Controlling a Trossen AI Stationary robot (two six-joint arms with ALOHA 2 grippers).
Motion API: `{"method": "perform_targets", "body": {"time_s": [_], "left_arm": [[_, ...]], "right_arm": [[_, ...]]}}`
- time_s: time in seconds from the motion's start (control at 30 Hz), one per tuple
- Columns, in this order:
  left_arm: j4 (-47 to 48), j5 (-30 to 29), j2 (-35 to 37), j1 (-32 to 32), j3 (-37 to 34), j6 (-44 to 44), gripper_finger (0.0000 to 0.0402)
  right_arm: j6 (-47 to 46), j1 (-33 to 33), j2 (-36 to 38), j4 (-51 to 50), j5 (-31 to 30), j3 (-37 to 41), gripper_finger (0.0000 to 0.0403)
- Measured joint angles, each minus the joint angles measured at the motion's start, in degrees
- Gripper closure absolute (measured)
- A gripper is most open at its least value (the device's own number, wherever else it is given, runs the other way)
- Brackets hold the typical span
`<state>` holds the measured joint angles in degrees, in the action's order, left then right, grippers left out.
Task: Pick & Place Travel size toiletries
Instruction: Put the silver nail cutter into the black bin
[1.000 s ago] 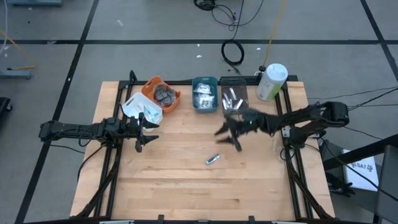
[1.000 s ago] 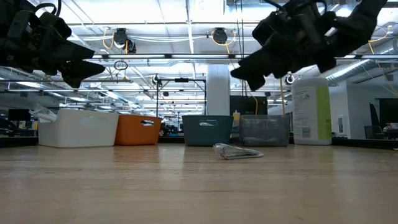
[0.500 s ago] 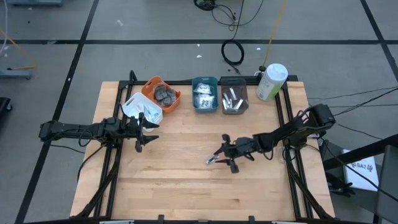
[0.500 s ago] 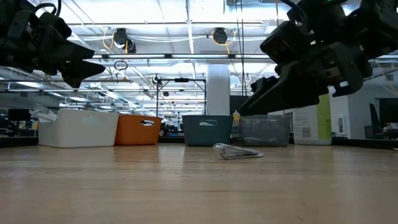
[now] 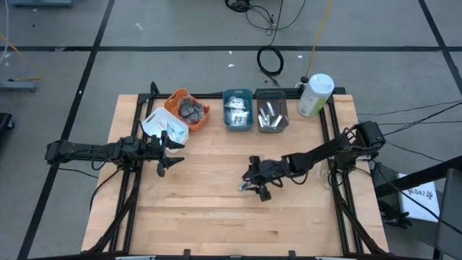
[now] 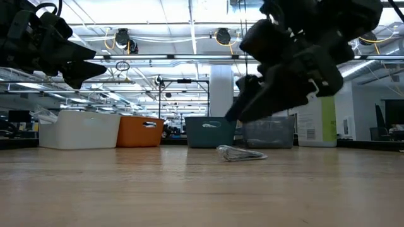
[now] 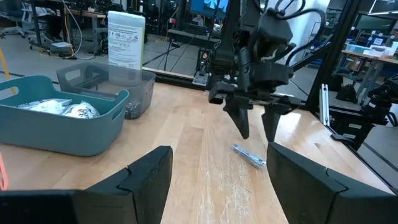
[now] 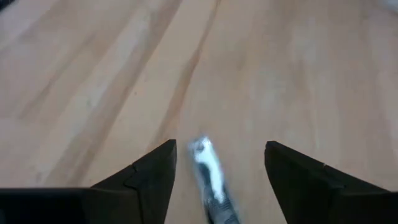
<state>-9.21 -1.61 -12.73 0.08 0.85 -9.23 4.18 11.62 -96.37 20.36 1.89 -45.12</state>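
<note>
Since a second ago the right gripper (image 5: 254,185) has come from up by the grey bin down to the middle of the table, and its fingers have spread. It now hangs low over a small silver tube (image 5: 247,185) that lies loose on the bare wood; in the right wrist view the tube (image 8: 211,174) sits between the two parted fingers (image 8: 152,177), not yet gripped. From table height the tube (image 6: 241,153) rests flat on the wooden table (image 5: 202,224) with the gripper (image 6: 243,113) just above it.

Farther back on the left, the left gripper (image 5: 167,152) has not moved; it hovers with its fingers apart, just near of the white bin (image 5: 160,126).

Along the far edge stands a row of bins: the white one, then an orange bin (image 5: 189,110) holding dark grey round discs (image 5: 191,108), a teal bin (image 5: 238,110) holding white clear-wrapped packets (image 5: 235,110), and a grey bin (image 5: 272,115) holding more silver tubes (image 5: 270,113). At the far right corner stands a white-and-green bottle (image 5: 315,95).
</note>
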Motion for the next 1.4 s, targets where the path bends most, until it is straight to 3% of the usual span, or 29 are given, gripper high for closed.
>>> {"method": "perform_targets", "body": {"time_s": [0.17, 0.63, 1.23, 1.4], "left_arm": [[0.1, 0.0, 0.0, 0.0, 0.0, 0.0, 0.0146], [0.0, 0.0, 0.0, 0.0, 0.0, 0.0, 0.0146], [0.0, 0.0, 0.0, 0.0, 0.0, 0.0, 0.0146], [0.0, 0.0, 0.0, 0.0, 0.0, 0.0, 0.0147]], "right_arm": [[1.1, -0.6, -2.7, 0.8, 4.2, -0.1, 0.0166], [1.0, -0.7, -10.2, 1.9, 4.3, -0.2, 0.0195], [3.2, -0.7, -10.3, 0.1, 4.8, -0.1, 0.0344], [4.3, -0.7, -9.8, -0.2, 4.8, -0.1, 0.0354]]}}
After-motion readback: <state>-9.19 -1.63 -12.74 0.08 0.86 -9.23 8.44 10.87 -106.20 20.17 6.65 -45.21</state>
